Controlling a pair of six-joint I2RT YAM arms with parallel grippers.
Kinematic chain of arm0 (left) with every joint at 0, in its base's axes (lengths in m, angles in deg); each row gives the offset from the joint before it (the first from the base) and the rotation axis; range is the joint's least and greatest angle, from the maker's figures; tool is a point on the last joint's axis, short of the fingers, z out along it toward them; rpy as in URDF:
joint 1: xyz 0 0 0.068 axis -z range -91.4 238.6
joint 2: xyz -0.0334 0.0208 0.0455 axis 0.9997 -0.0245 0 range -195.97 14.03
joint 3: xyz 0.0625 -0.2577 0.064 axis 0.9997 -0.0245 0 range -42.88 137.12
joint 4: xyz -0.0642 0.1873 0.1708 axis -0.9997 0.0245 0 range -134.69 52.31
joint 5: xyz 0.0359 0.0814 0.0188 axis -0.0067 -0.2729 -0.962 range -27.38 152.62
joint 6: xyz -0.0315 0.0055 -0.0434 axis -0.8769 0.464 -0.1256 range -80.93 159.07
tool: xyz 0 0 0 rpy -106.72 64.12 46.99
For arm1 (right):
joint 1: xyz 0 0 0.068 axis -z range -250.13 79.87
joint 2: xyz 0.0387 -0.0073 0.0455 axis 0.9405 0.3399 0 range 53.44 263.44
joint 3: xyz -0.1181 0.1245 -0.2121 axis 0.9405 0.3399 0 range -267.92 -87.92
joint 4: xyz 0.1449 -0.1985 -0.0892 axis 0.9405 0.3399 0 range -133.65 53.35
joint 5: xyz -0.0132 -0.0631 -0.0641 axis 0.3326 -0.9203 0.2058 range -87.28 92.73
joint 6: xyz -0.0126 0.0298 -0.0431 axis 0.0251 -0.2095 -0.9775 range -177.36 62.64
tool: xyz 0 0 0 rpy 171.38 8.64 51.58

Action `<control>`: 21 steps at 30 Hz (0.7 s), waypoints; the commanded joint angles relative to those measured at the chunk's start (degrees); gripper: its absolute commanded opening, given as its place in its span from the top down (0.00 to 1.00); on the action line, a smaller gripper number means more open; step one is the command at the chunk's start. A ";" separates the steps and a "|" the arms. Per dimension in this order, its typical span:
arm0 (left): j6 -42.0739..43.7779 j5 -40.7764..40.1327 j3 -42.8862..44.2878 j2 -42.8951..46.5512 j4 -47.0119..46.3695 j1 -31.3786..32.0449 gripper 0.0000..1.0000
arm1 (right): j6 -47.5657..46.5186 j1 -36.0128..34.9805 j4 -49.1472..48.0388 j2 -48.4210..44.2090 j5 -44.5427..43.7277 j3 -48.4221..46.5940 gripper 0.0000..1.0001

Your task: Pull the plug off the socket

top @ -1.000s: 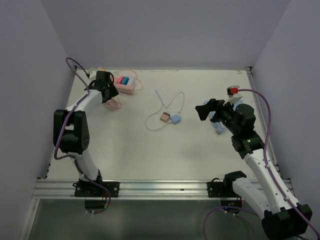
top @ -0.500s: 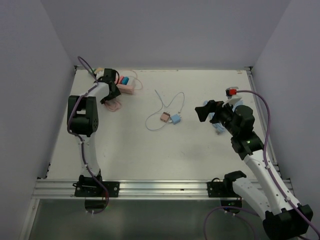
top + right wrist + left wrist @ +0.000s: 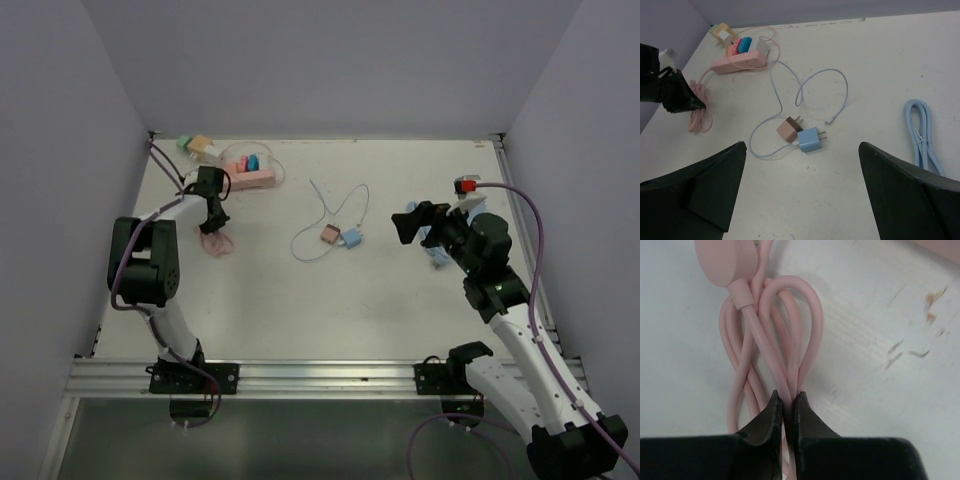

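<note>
The pink socket strip (image 3: pixel 254 178) (image 3: pixel 740 61) lies at the far left with a red plug (image 3: pixel 733 49), a blue plug (image 3: pixel 745 45) and a white adapter (image 3: pixel 760 45) pushed into it. Its pink cord (image 3: pixel 785 330) lies coiled on the table (image 3: pixel 213 241), ending in a round pink piece (image 3: pixel 727 260). My left gripper (image 3: pixel 788 400) (image 3: pixel 213 222) is shut on strands of that coil, a hand's width on the near side of the strip. My right gripper (image 3: pixel 404 224) (image 3: pixel 801 165) hangs open above the table's right half, holding nothing.
A brown charger (image 3: pixel 788 129) and a blue charger (image 3: pixel 809 139) with a thin pale blue cable (image 3: pixel 330 205) lie mid-table. A bundled light blue cable (image 3: pixel 925 135) lies at the right. Green and yellow adapters (image 3: pixel 195 146) sit in the far left corner.
My left gripper came back from beside the socket strip toward the near side and shut on the pink cord coil. The right arm has barely moved.
</note>
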 commanded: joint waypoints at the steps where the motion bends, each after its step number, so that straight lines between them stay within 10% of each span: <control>1: -1.45 4.53 -10.53 7.34 1.50 -0.27 1.00 | -1.09 -0.58 -0.97 -1.22 -1.42 0.39 0.02; 11: -3.74 11.05 -31.21 30.62 3.06 5.42 1.00 | -1.18 -1.28 -1.32 -1.58 -1.68 0.74 0.02; 17: -5.68 13.13 -35.18 37.13 6.24 14.49 0.81 | -1.18 -1.37 -1.41 -1.14 -1.42 0.83 0.02; 21: -3.14 13.24 -32.73 40.22 8.87 14.93 0.40 | -1.18 -1.46 -1.41 -0.87 -1.33 0.83 0.02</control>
